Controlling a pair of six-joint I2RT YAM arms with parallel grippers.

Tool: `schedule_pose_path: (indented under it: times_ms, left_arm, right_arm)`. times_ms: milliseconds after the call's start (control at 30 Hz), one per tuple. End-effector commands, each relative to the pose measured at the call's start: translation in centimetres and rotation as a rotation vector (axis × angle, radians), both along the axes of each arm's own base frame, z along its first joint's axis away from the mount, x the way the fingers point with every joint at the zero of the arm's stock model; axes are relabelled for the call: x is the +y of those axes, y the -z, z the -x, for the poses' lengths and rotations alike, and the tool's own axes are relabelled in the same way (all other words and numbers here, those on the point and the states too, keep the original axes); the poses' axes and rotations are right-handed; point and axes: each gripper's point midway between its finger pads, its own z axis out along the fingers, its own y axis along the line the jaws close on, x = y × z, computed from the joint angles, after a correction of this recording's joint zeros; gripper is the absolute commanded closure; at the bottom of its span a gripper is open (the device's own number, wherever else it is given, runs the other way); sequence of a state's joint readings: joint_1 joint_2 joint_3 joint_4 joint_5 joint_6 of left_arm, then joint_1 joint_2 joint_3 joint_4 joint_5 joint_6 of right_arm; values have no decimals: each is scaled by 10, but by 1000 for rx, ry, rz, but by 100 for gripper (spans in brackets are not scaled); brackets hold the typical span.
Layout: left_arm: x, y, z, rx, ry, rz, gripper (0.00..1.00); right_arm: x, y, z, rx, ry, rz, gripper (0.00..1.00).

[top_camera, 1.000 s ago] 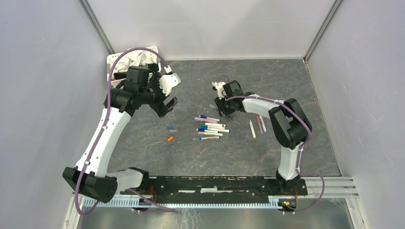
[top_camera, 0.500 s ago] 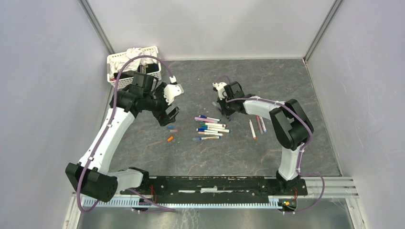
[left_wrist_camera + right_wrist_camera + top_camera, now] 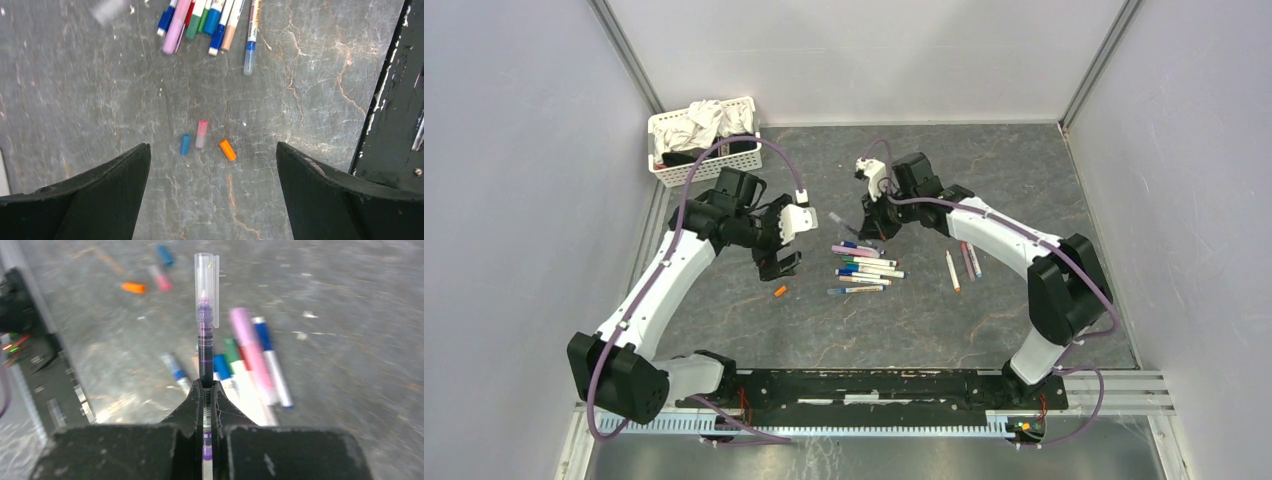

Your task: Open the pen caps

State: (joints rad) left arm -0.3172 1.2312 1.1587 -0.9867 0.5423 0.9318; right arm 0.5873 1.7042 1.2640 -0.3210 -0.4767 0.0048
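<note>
Currently right gripper (image 3: pixel 206 388) is clamped on a purple pen (image 3: pixel 203 342), its clear cap (image 3: pixel 206 287) on the tip, with the pen pile (image 3: pixel 250 355) lying on the table (image 3: pixel 1024 180) beyond it. Left gripper (image 3: pixel 212 149) has its jaws wide apart and hovers over three loose caps: blue cap (image 3: pixel 185 144) just beside pink cap (image 3: pixel 201 134), orange cap (image 3: pixel 227 149) near them.

- Blue cap (image 3: pixel 185 144), pink cap (image 3: pixel 201 134), orange cap (image 3: pixel 227 149) — loose, lying flat in a row, near the pen pile (image 3: pixel 200 17).
- Clear cap (image 3: pixel 206 287) — seated on the purple pen (image 3: pixel 204 350), just beyond the pile.
</note>
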Motion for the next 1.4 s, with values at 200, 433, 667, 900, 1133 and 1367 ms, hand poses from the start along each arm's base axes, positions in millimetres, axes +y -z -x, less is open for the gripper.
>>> schedule_pose_path:
  times_ms: [200, 433, 667, 900, 1133, 1367]
  left_arm:
    - [-28, 8, 25, -93, 323, -30, 3]
    - [-31, 23, 44, -52, 378, -73, 23]
    - [-35, 23, 48, -40, 393, -65, 52]
    - [-36, 25, 52, -20, 408, -80, 97]
    - [-34, 23, 52, -26, 403, -87, 98]
    - [-32, 18, 44, -51, 401, -114, 98]
  right_arm:
    - [54, -35, 116, 192, -373, -221, 100]
    - [66, -49, 125, 212, -413, -284, 100]
    - [72, -46, 129, 251, -432, -297, 100]
    - [81, -43, 128, 286, -420, -326, 72]
    - [97, -37, 137, 351, -454, -363, 60]
    - [100, -32, 142, 368, -494, -364, 75]
